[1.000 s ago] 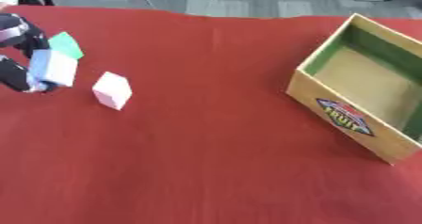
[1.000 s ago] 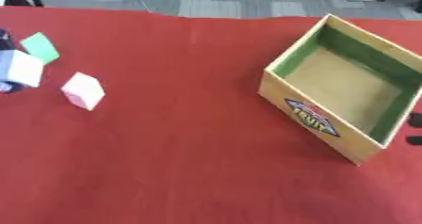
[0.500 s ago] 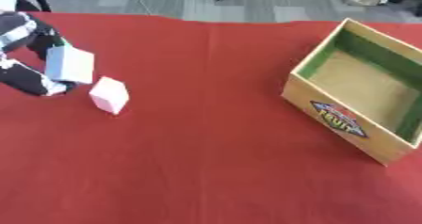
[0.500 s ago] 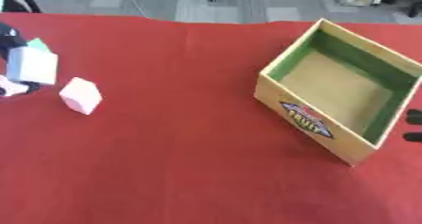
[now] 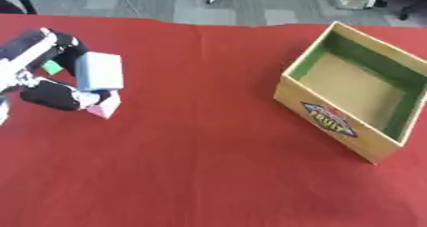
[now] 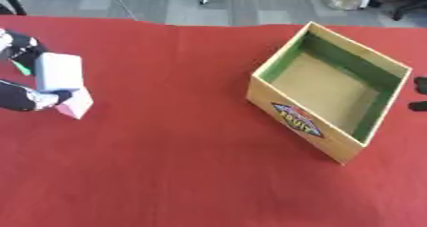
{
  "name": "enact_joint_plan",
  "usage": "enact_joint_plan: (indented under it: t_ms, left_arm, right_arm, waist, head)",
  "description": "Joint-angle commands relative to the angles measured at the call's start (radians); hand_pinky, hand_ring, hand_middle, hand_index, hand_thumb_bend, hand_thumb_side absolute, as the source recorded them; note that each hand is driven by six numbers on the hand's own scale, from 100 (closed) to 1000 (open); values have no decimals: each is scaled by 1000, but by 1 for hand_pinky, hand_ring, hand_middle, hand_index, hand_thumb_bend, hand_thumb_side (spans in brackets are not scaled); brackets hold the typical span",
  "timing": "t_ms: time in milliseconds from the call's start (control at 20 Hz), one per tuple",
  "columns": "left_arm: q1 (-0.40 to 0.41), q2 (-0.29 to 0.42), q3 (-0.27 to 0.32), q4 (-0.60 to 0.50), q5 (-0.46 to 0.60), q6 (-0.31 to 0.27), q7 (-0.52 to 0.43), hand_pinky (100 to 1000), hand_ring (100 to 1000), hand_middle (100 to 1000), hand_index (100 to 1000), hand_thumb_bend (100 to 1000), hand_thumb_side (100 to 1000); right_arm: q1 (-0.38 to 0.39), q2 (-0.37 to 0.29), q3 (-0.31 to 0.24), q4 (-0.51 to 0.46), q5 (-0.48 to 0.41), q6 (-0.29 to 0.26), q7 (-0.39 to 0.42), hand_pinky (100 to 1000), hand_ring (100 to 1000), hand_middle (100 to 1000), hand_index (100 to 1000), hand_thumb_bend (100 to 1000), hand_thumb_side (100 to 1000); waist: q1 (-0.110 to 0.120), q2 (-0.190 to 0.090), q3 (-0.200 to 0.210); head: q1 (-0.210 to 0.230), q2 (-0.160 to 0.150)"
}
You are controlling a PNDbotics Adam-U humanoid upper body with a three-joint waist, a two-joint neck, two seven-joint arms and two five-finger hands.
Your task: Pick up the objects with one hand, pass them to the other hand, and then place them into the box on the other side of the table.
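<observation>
At nine o'clock the left hand (image 5: 52,78) has its fingers and thumb curled round a pale blue block (image 5: 99,71), half covering a pink block (image 5: 105,107) on the red table (image 5: 208,164). A green scrap (image 5: 53,67) peeks out behind. The box (image 5: 357,90) sits open at three o'clock. Only the right eye view shows the right hand (image 6: 420,93), cut off at the edge; whether it is open or closed is unclear.

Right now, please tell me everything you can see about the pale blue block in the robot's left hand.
The pale blue block is a plain rectangular box shape with smooth, matte faces and no markings visible. It stands nearly upright. The left hand holds it, fingers behind its top and the thumb under its lower edge. It is at the table's left side, just above the pink block; whether the two touch cannot be told.
</observation>
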Motion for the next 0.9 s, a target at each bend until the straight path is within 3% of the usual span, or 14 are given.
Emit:
enact_joint_plan:
  t_ms: [50, 400, 900]
  left_arm:
    - [-14, -5, -13, -9, 58, -2, 55, 697, 489, 380, 451, 100, 100]
    - [-31, -77, -46, 11, 67, -13, 73, 695, 483, 374, 452, 100, 100]
    - [-97, -192, -85, 39, 35, -43, 53, 694, 478, 368, 452, 100, 100]
  right_arm:
    - [-34, -87, 10, 18, -24, -39, -15, 859, 993, 844, 916, 100, 464]
    - [-137, -160, 51, 108, -51, -76, -18, 861, 995, 848, 916, 100, 450]
    - [-282, -186, 113, 237, -56, -67, 52, 862, 997, 849, 919, 100, 435]
  waist:
    - [0, -27, 0]
    - [-5, -34, 13]
    - [-6, -28, 67]
  head:
    - [-9, 6]
    - [-37, 13]
    - [-97, 4]
